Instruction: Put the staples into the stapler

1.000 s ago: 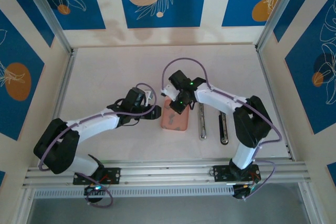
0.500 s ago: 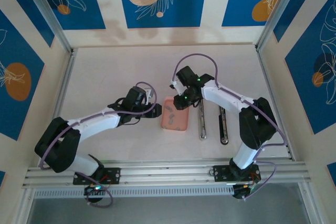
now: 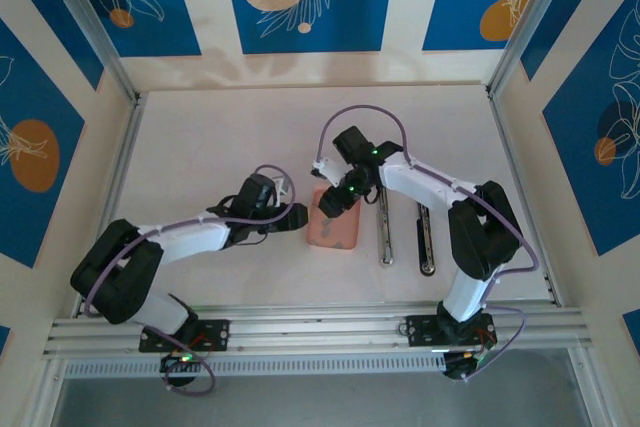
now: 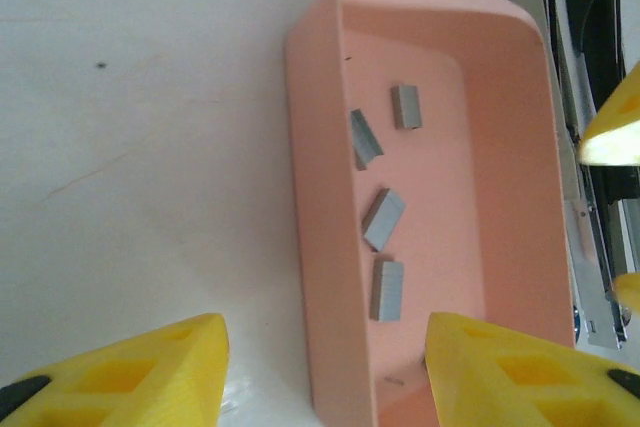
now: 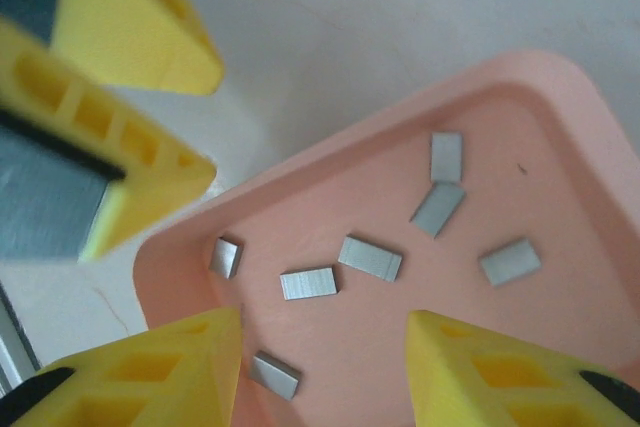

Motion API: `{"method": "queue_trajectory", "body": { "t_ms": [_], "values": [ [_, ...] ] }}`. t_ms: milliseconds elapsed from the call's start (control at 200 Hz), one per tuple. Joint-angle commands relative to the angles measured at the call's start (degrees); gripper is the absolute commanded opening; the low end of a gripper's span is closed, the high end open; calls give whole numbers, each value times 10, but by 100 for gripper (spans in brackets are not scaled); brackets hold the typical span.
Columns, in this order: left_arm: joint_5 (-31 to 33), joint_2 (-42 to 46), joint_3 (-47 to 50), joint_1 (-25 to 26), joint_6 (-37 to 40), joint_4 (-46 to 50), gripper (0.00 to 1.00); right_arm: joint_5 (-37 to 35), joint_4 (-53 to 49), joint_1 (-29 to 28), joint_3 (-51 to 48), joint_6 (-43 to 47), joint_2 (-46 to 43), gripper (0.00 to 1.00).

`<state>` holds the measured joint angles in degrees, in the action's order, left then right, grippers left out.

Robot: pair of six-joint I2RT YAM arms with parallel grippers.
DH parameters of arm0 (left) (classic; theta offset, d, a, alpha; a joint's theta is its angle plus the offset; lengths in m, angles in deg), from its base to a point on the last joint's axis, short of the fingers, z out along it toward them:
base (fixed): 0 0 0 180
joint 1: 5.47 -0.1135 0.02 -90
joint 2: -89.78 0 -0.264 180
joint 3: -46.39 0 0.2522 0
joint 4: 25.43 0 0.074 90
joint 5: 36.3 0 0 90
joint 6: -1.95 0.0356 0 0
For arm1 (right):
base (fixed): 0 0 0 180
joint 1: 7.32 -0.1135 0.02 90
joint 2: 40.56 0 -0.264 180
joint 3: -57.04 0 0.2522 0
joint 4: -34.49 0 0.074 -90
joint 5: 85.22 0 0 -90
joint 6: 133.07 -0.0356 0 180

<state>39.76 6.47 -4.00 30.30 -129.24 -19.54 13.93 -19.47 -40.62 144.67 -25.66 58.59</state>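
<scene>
Several staples [image 5: 370, 257], short grey strips, lie loose inside the pink tray [image 3: 340, 235]. My right gripper [image 5: 325, 367] hangs open just above them, over the tray's far end [image 3: 335, 197], with nothing between its fingers. My left gripper [image 4: 325, 372] is open too and straddles the tray's left wall [image 4: 315, 247], one finger over the table and the other over the tray floor near the staples [image 4: 383, 219]. In the top view the left gripper [image 3: 292, 213] sits at the tray's left side. The stapler [image 3: 385, 232] lies opened flat to the right of the tray.
The stapler's black half [image 3: 426, 242] lies parallel to its metal rail, further right. The pink tray [image 5: 560, 147] rests mid-table between both arms. Aluminium rails [image 3: 300, 327] run along the near edge. Bare white table [image 3: 220, 137] stretches behind and to the left.
My right gripper has gone from shut to open, lifting slightly toward the back and then returning over the tray's far end. The left arm has barely shifted.
</scene>
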Motion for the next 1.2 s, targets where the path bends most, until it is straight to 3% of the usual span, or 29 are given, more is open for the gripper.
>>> {"method": "queue_trajectory", "body": {
  "t_ms": [0, 185, 390, 1195],
  "values": [
    [8, 35, 35, -20, -35, -59, 55, 102, -26, 28, 25, 250, 4, 46],
    [23, 73, 62, -47, -43, -65, 55, 78, -45, 15, 43, 457, 47, 44],
    [41, 112, 93, -78, -50, -52, 55, 59, -36, -7, 50, 553, 86, 42],
    [20, 97, 99, -93, -41, -61, 57, -4, -26, -14, 52, 623, 151, 36]
  ]
}}
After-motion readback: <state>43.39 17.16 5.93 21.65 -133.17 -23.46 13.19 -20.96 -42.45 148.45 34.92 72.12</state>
